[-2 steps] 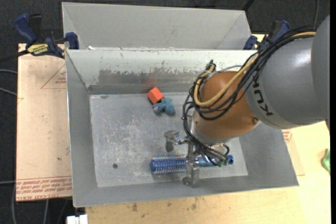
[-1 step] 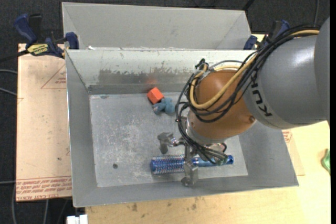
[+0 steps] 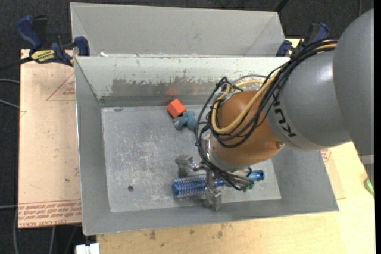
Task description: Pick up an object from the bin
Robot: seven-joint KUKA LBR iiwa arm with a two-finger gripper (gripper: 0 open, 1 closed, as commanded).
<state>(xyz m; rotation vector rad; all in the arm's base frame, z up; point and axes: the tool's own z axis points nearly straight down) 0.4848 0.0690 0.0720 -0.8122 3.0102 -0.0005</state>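
Few objs, bin (image 3: 89, 146), pincer (image 3: 206, 191) by blue brush (image 3: 188, 187)

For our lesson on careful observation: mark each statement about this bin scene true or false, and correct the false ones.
1. A small orange block lies near the back wall of the grey metal bin. True.
2. The blue bristly roller lies in the bin's back left corner. False: it lies near the front, at the gripper.
3. The arm reaches in from the view's right. True.
4. The orange block touches the gripper. False: it lies apart from it, nearer the back wall.
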